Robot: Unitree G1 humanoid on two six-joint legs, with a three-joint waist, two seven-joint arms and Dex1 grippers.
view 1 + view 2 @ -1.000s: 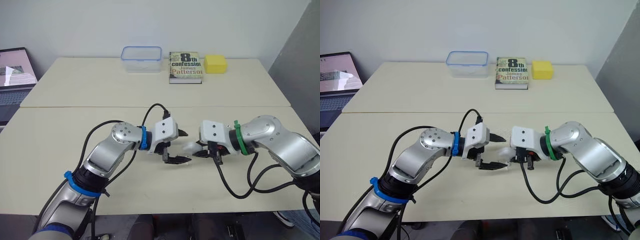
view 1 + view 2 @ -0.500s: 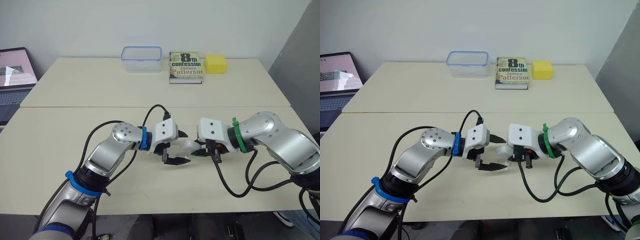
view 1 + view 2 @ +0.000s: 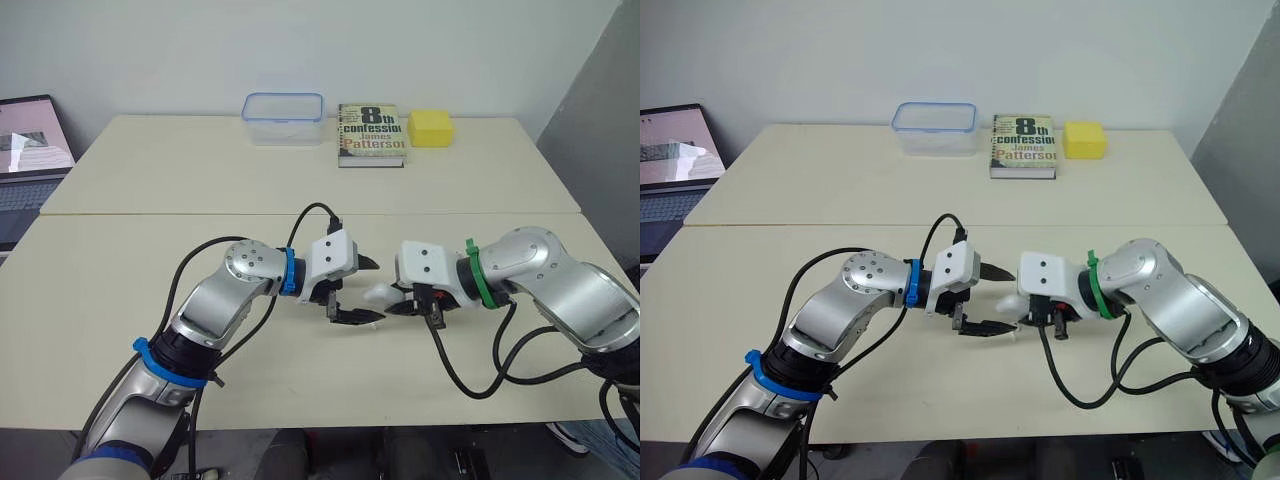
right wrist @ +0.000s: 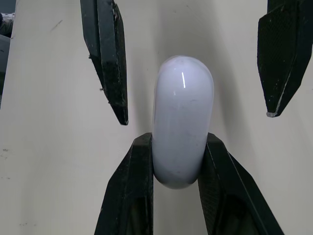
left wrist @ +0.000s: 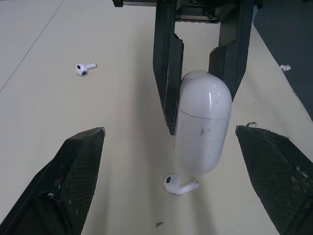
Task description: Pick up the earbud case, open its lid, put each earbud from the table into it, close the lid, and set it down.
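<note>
Clamped between right gripper [image 4: 176,142] fingers: earbud case [image 4: 182,107], lid shut; free end between wide-open left gripper [image 3: 366,291] jaws, touching neither. On table [image 3: 480,170] near case: two earbuds [image 5: 178,183].

The two head cameras are looking forward and down over the bench [image 3: 120,290], taking in both arms, with its far edge at 12 o'clock. Each wrist camera is looking along its own jaws at close range. Both wrist views are sharing the earbud case [image 5: 203,125], facing it from opposite ends.
</note>
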